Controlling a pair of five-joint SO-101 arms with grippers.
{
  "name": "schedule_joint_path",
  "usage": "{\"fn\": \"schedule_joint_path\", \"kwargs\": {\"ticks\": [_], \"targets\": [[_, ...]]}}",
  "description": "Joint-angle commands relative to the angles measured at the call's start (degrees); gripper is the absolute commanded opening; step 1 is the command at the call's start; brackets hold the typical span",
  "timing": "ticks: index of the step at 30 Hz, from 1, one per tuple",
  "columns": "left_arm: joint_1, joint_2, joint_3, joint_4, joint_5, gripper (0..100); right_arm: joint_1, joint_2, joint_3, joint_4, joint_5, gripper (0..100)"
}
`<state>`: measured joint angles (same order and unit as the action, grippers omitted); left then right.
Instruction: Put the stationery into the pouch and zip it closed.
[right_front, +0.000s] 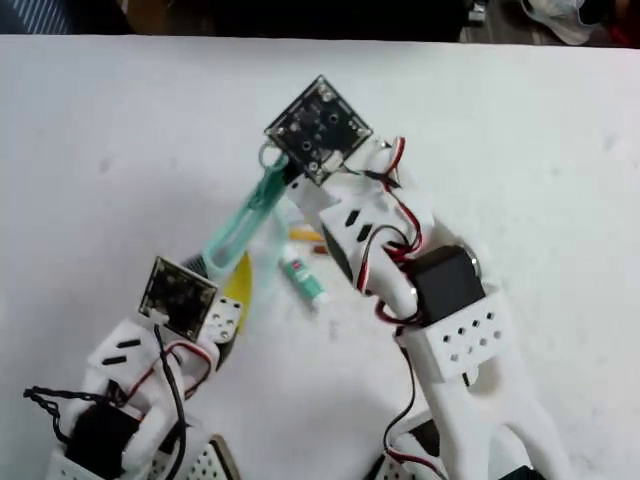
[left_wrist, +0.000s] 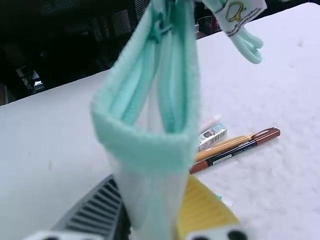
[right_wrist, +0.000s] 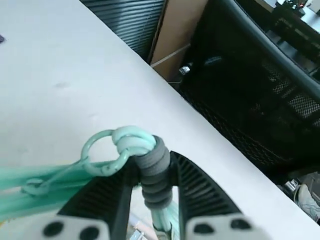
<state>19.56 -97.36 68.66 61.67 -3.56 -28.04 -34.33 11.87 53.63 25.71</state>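
Pouch (right_front: 235, 225): mint green with a clear body, lifted above the table (right_front: 120, 140) and stretched at a slant between the two claws. The zip runs along its upper edge.

Left gripper (left_wrist: 150, 217): at the pouch's near, lower end. The grey ribbed finger (left_wrist: 95, 212) and the yellow finger (left_wrist: 205, 212) are pressed in on the clear fabric from either side, so the claw is clamped onto the pouch with no gap showing. The mint band of the pouch stands up just beyond the fingers.

Right gripper (right_wrist: 151, 166): at the pouch's far, upper end. Its black fingers are drawn nearly together on the grey-wrapped cord (right_wrist: 152, 172) that hangs from the pouch's ring (right_wrist: 105, 150). The ring and zip pull lie just outside the fingertips.

Stationery: lying flat on the table beside the pouch, beneath the right arm.
- Tube (left_wrist: 212, 136): white and green, nearest the pouch.
- Orange pen (left_wrist: 225, 144): touching the next item along its length.
- Brown pen (left_wrist: 235, 148): dark barrel, brown cap.
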Motion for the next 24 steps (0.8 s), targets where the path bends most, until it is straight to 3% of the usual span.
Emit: {"fn": "schedule_joint_path", "kwargs": {"ticks": [1, 24], "targets": [[0.9, -0.1, -1.9, 1.7, -0.9, 2, 3.6, 1.5, -1.1, -2.1, -0.6, 1.6], [0.9, -0.1, -0.6, 1.2, -1.1, 2, 8.4, 5.8, -0.9, -6.8, -0.7, 1.6]]}}
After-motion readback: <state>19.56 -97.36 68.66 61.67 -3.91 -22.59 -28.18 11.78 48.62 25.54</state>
